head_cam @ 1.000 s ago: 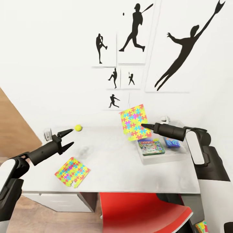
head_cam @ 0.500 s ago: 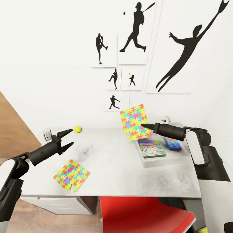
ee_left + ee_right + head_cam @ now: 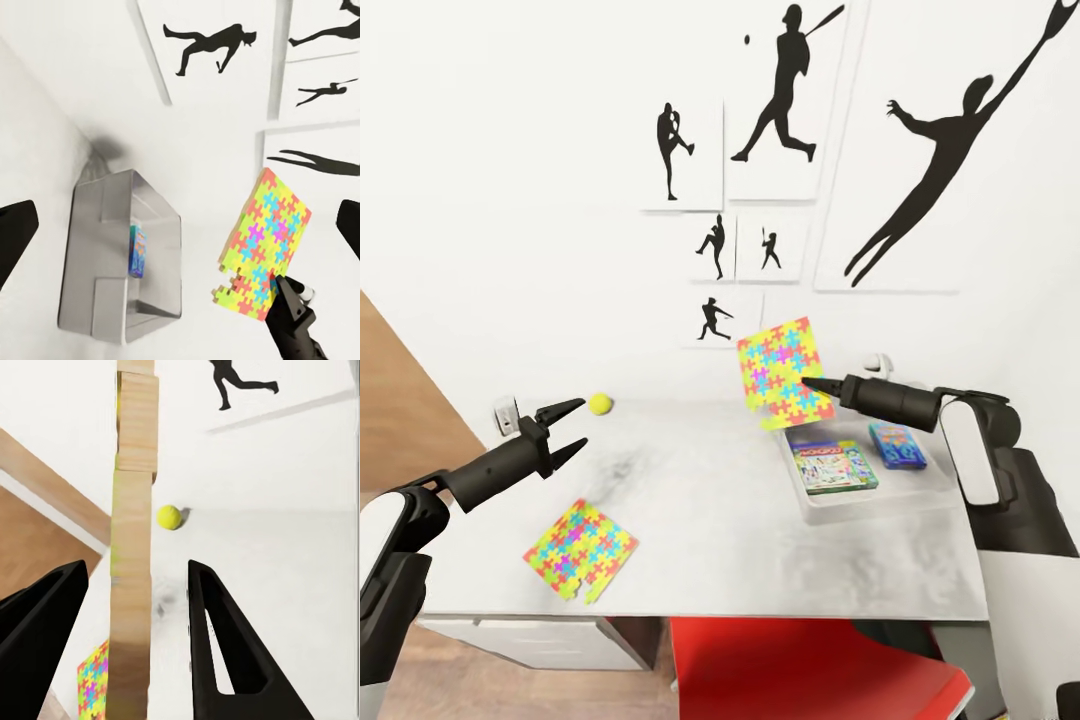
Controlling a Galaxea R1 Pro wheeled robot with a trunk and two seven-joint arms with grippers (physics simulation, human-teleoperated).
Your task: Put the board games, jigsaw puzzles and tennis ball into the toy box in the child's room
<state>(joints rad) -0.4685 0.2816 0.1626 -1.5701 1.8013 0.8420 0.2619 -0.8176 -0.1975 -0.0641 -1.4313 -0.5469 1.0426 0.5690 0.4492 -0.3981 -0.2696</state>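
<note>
The held jigsaw puzzle [image 3: 784, 375] hangs upright, clamped in the right jaws [image 3: 807, 382], just above the toy box [image 3: 815, 500]'s back edge; left jaws [image 3: 572, 428] apart.

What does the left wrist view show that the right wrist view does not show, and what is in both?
The left wrist view alone gives the toy box with a blue game inside it, and the colourful face of the held jigsaw puzzle pinched by the right gripper.

The right wrist view alone gives the tennis ball and a corner of the second jigsaw puzzle flat on the table.

Both show the held puzzle, the table, and silhouette posters on the wall.
</note>
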